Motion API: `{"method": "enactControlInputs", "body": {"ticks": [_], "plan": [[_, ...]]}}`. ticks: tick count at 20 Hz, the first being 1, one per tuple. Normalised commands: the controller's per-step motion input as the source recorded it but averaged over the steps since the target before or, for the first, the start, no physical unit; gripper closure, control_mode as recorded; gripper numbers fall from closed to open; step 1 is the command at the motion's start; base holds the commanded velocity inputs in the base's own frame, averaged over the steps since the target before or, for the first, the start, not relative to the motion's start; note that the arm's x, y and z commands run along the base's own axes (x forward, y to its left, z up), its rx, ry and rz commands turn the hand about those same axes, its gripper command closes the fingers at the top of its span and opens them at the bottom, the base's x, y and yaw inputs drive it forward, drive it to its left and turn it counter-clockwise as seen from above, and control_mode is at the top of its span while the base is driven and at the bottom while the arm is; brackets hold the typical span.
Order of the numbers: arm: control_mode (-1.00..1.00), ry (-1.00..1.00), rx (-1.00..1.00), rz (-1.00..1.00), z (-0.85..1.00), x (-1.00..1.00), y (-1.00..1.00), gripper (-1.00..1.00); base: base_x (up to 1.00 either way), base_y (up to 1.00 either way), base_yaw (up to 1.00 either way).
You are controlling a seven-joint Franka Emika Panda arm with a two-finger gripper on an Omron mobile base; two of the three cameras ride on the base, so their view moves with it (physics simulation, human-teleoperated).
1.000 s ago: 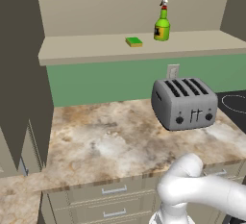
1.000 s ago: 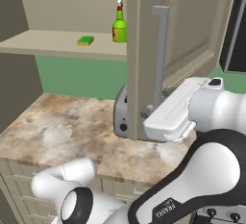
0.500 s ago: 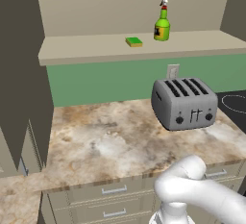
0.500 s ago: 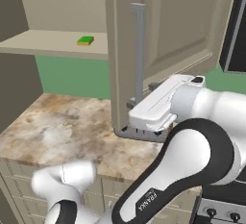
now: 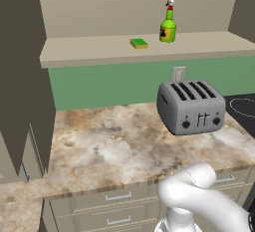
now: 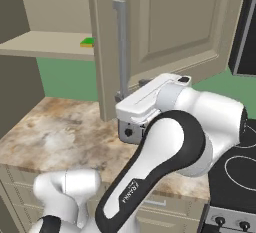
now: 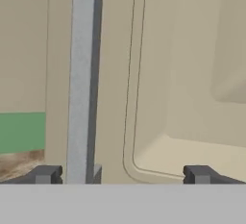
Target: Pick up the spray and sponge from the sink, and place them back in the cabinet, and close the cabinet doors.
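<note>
The lime-green spray (image 5: 168,27) stands upright on the cabinet (image 5: 149,52) shelf, with the green-and-yellow sponge (image 5: 139,43) lying just left of it. The sponge (image 6: 87,42) also shows past the edge of the right cabinet door (image 6: 165,27), which stands partly swung across the shelf. My gripper (image 6: 121,99) is open at that door's lower edge, by the foot of its silver handle (image 6: 120,47). In the hand view the gripper (image 7: 122,175) faces the door panel, and the handle (image 7: 82,74) runs just inside the left fingertip (image 7: 45,174). Nothing is held. The sink is out of view.
The left cabinet door (image 5: 25,76) hangs open as a dark panel over the counter's left end. A grey toaster (image 5: 191,106) sits on the marble counter (image 5: 109,146) under the shelf. Drawers (image 5: 119,196) run below, and a black stove (image 6: 240,172) lies at the right.
The right door has swung further across the shelf and now covers the spray in the right base view. My hand has moved left with the door's lower edge.
</note>
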Motion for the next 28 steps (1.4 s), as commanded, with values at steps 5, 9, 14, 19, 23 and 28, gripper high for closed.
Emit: {"method": "enactControlInputs", "body": {"ticks": [5, 9, 14, 19, 23, 28], "plan": [[-1.0, 0.0, 0.02, 0.0, -0.08, 0.11, 0.46, -1.0, 0.0, 0.0, 0.0], [-1.0, 0.0, 0.0, 0.0, -0.14, 0.08, 0.37, -1.0, 0.0, 0.0, 0.0], [-1.0, 0.0, 0.0, 0.0, 0.0, 0.17, 0.06, -1.0, 0.0, 0.0, 0.0], [-1.0, 0.0, 0.01, 0.0, 0.0, 0.32, 0.0, -1.0, 0.0, 0.0, 0.0], [-1.0, 0.0, 0.0, 0.0, -0.04, 0.38, 0.0, -1.0, 0.0, 0.0, 0.0], [-1.0, 0.0, 0.0, 0.0, -0.12, 0.36, 0.0, -1.0, 0.0, 0.0, 0.0]]}}
